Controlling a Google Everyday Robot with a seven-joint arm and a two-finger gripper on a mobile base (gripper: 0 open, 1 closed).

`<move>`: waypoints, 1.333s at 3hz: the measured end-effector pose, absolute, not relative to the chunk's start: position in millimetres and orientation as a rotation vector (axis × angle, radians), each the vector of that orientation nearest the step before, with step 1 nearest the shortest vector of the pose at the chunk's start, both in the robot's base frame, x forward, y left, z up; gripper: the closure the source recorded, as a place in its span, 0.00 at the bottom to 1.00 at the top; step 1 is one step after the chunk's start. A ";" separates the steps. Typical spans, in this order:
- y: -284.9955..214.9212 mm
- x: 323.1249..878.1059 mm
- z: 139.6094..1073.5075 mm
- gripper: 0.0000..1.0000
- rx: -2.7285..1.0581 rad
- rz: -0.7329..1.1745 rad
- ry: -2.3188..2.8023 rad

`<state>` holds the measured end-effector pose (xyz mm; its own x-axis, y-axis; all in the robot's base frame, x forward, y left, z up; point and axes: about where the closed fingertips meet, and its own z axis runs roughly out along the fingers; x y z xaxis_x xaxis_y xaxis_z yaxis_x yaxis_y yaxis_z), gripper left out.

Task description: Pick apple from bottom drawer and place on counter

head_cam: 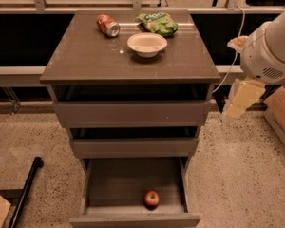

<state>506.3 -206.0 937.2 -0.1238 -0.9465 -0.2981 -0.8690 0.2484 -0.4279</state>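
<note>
The apple, small, red and round, lies inside the open bottom drawer, near its front wall and a little right of the middle. The counter is the glossy grey-brown top of the cabinet. My gripper is the cream-coloured part hanging under the white arm joint, to the right of the cabinet at the height of the top drawer. It is well above and to the right of the apple and touches nothing.
On the counter stand a white bowl, a red soda can on its side and a green chip bag. The two upper drawers stand slightly open. A cardboard box is at the right and a black pole at the lower left.
</note>
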 end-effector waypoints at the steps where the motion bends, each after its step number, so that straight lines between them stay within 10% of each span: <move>1: -194.8 497.4 916.9 0.00 -1.641 -0.141 2.047; 4: -141.0 501.6 744.2 0.00 -1.537 0.122 2.007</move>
